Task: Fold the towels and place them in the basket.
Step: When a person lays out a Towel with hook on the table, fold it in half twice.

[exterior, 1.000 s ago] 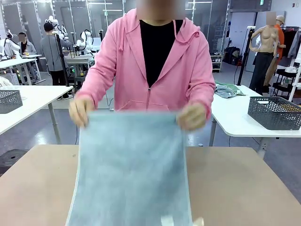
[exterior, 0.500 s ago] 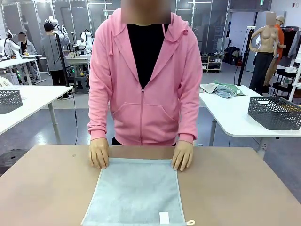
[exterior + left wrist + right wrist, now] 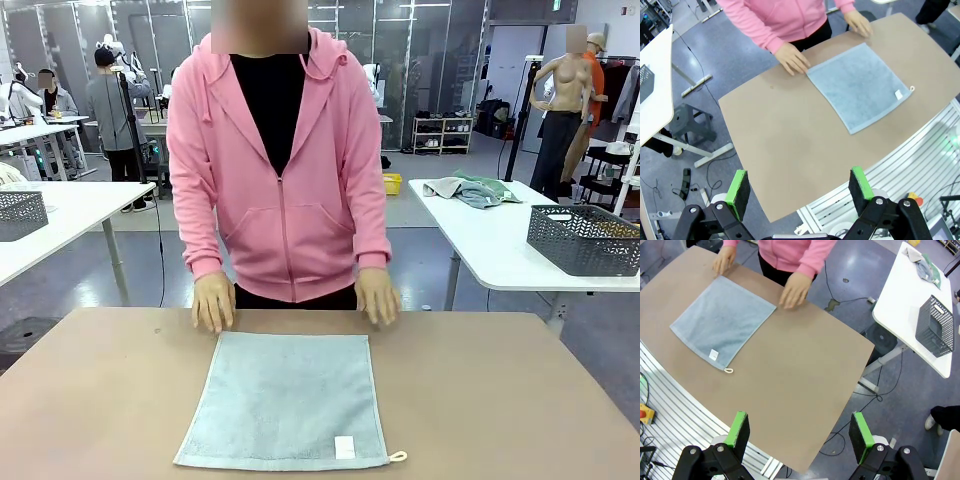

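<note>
A light blue-grey towel (image 3: 285,400) lies spread flat on the brown table (image 3: 500,400), its white loop (image 3: 398,457) at the near right corner. The person's hands (image 3: 213,303) rest on the table at the towel's far edge, one beside each far corner. From the left wrist view the towel (image 3: 860,87) lies far below my left gripper (image 3: 799,185), which is open and holds nothing. My right gripper (image 3: 798,429) is also open and bare, high above the table, with the towel (image 3: 722,320) off to its upper left.
A dark grey wire-mesh basket (image 3: 585,238) stands on a white side table to the right, with crumpled grey and green cloths (image 3: 470,190) behind it. Another mesh basket (image 3: 20,213) sits on a white table at left. Bare tabletop flanks the towel.
The person brought the held-up towel down and spread it flat on the table. Their hands then slid off it to the far edge. Neither gripper changed.
</note>
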You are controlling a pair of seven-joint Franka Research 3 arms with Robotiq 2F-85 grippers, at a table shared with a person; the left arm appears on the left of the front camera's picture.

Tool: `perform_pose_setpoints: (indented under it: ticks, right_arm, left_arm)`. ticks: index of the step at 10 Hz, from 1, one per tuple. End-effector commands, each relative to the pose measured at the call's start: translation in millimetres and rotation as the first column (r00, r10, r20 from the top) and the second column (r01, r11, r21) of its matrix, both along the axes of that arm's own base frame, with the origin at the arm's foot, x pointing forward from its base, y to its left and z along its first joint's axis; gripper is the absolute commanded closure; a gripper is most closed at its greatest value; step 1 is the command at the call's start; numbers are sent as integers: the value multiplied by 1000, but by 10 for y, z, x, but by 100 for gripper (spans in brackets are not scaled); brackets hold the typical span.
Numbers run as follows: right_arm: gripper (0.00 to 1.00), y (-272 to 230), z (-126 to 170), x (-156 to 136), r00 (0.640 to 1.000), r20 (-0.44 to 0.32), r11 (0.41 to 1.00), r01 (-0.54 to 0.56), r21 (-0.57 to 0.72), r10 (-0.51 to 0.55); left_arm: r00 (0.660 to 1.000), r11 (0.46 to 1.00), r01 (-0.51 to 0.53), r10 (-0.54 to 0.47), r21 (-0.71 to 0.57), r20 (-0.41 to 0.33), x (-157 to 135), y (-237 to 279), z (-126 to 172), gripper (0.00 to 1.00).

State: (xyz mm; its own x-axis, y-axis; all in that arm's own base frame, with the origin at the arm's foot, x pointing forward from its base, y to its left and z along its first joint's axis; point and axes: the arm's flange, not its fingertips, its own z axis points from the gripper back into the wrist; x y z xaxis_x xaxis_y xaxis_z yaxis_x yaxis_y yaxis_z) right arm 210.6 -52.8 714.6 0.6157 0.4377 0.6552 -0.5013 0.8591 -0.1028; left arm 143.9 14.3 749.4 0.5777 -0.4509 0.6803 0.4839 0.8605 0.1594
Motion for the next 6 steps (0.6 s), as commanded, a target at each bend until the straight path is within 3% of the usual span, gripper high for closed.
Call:
perform_pose_setpoints:
  ticks: [1,5,6]
  right_arm:
    - [0,3,0,8,1000,2,1000,-7,2,7]
    - [0,0,0,0,1000,0,1000,0,0,0]
    - [0,167,-12,-5,997,-11,994,-77,-79,76]
  left_arm:
    - [1000,1000,1,-1,0,1,-4,1,7,0]
    - [1000,1000,0,0,0,0,0,0,0,0]
    - [997,991,77,-78,106,11,-31,-138,37,0]
